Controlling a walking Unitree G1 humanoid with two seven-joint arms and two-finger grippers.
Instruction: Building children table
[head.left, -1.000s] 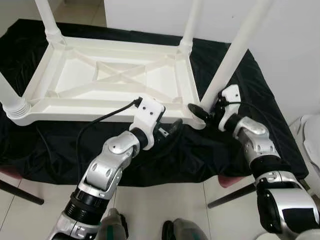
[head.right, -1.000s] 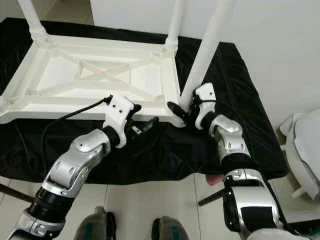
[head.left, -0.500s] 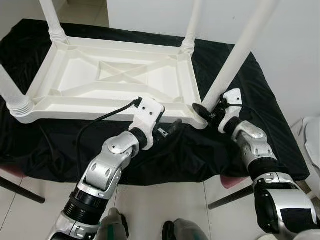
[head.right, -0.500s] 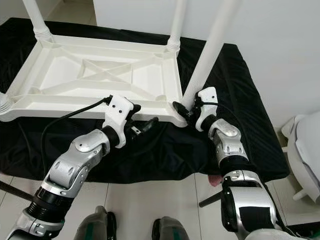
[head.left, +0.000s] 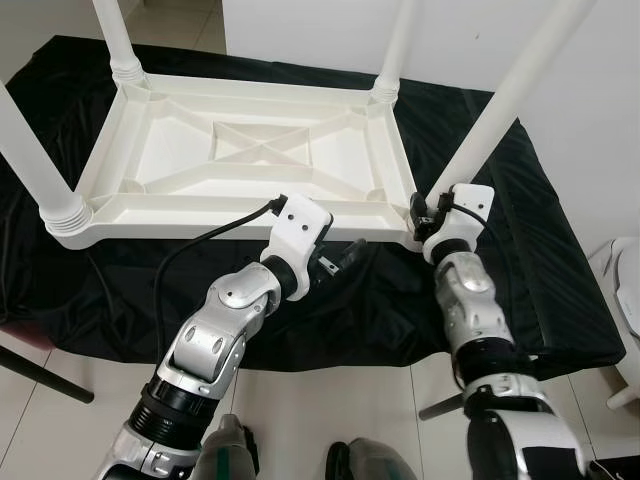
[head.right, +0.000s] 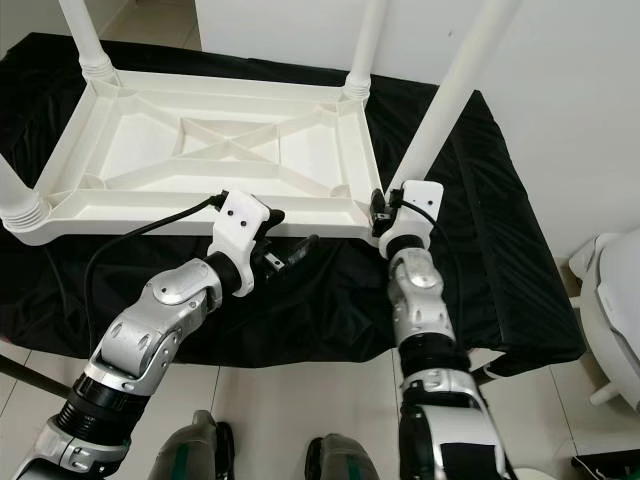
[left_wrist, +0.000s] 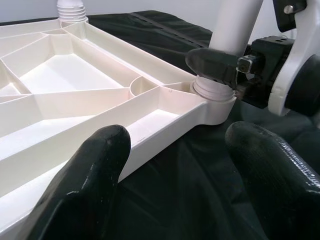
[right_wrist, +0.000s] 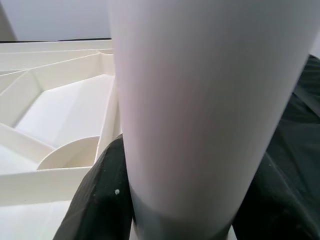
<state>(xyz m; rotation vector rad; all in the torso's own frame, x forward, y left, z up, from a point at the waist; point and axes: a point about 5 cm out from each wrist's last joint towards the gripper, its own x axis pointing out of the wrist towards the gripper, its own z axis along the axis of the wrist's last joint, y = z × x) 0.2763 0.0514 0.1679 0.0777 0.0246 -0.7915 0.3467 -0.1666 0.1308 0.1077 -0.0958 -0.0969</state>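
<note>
A white plastic children's table (head.left: 240, 165) lies upside down on a black cloth, its legs pointing up. My right gripper (head.left: 424, 211) holds the base of the near right leg (head.left: 500, 110), where it meets the corner socket. In the right wrist view the leg (right_wrist: 200, 100) stands between the black fingers (right_wrist: 105, 195), which press on both sides. My left gripper (head.left: 343, 257) is open just in front of the table's near rim. The left wrist view has its fingertips (left_wrist: 95, 165) spread wide, with the rim and the right gripper's finger (left_wrist: 215, 62) ahead.
The black cloth (head.left: 560, 250) covers a low stand with dark metal legs (head.left: 40, 378) on a pale tiled floor. A white wall rises behind. A white rounded object (head.left: 628, 285) sits at the far right. The near left leg (head.left: 35, 150) stands close to the left edge.
The table has shifted slightly. My right forearm has swung in from the right and now points straight up at the leg base. The left arm keeps its pose.
</note>
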